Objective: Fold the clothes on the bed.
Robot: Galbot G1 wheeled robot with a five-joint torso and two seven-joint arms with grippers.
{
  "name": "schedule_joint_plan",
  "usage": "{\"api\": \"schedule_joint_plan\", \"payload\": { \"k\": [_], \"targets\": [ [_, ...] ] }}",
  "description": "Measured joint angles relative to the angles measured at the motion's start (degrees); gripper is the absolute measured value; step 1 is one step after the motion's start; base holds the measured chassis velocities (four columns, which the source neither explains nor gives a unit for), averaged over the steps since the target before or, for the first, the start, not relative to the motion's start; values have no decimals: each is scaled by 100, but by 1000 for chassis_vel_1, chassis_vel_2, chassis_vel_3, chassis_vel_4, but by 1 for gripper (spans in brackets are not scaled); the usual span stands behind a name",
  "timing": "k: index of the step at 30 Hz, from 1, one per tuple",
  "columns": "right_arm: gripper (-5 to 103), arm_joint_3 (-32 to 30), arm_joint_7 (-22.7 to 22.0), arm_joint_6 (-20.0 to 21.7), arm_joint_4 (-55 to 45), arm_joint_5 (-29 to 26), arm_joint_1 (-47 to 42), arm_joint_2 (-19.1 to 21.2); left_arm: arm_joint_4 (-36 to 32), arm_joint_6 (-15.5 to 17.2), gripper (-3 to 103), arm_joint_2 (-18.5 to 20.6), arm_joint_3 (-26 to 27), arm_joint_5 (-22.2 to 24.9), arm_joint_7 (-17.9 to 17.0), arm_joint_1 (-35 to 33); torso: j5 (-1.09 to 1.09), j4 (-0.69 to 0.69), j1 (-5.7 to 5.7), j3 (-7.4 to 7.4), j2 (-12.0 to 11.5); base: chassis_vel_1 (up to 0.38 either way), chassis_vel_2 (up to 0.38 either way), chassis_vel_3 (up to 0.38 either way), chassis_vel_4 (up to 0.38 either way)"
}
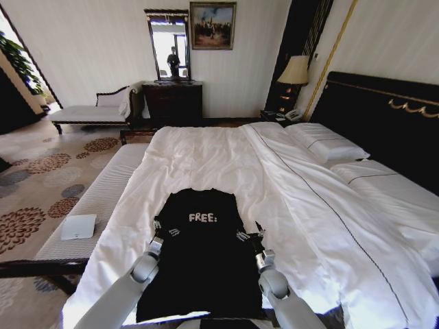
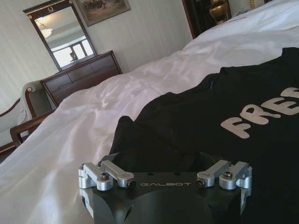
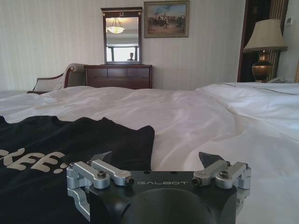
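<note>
black t-shirt [image 1: 202,260] spread flat on near part of bed [image 1: 288,192]; left tool [image 1: 158,226] and right tool [image 1: 252,233] released, spread wide, resting at shirt's left and right edges.

Pale panelled walls [image 1: 89,48]. Dark wood dresser [image 1: 173,101] standing against far wall, mirror [image 1: 169,45] above, framed painting [image 1: 212,25] beside. Upholstered chaise [image 1: 92,110] sitting left of dresser. Lamp [image 1: 295,72] standing on nightstand. Floral carpet [image 1: 41,185] covering floor. Daylight entering from left.
</note>
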State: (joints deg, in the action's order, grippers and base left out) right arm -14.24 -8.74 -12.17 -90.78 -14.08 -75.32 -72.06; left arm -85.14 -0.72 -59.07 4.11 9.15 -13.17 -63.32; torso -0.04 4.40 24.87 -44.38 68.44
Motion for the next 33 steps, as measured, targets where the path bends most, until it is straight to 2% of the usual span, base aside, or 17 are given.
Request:
{"api": "schedule_joint_plan", "payload": {
  "k": [2, 7, 9, 13, 15, 19, 21, 25, 33],
  "targets": [
    [100, 0, 0, 1, -5, -4, 1, 2, 18, 18, 93, -4, -24, 29, -1, 22, 0, 0, 0, 0, 0, 0, 0, 0, 0],
    [100, -7, 0, 9, -8, -34, 26, 16, 80, 71, 67, -12, -147, 56, 0, 71, 0, 0, 0, 0, 0, 0, 0, 0, 0],
    [100, -10, -1, 11, -9, -40, 30, 18, 95, 72, 67, -19, -157, 46, 4, 72, 0, 0, 0, 0, 0, 0, 0, 0, 0],
    [100, -20, -3, 13, -9, -55, 36, 32, 172, 70, 45, -62, -163, -9, 10, 96, 0, 0, 0, 0, 0, 0, 0, 0, 0],
    [100, -20, -3, 13, -9, -58, 38, 34, 182, 68, 45, -69, -162, -12, 9, 105, 0, 0, 0, 0, 0, 0, 0, 0, 0],
    [100, -21, -6, 16, -4, -61, 49, 34, 196, 59, 23, -80, -150, -7, -1, 130, 0, 0, 0, 0, 0, 0, 0, 0, 0],
    [100, -20, -7, 16, -1, -62, 53, 33, 195, 57, 23, -80, -148, -3, -2, 133, 0, 0, 0, 0, 0, 0, 0, 0, 0],
    [100, -8, -11, 18, 16, -62, 80, 31, 198, 47, 3, -69, -142, 18, 4, 139, 0, 0, 0, 0, 0, 0, 0, 0, 0],
    [100, -8, -17, 20, 18, -64, 78, 32, 157, 31, 0, -52, -113, 41, 12, 130, 0, 0, 0, 0, 0, 0, 0, 0, 0]
  ]
}}
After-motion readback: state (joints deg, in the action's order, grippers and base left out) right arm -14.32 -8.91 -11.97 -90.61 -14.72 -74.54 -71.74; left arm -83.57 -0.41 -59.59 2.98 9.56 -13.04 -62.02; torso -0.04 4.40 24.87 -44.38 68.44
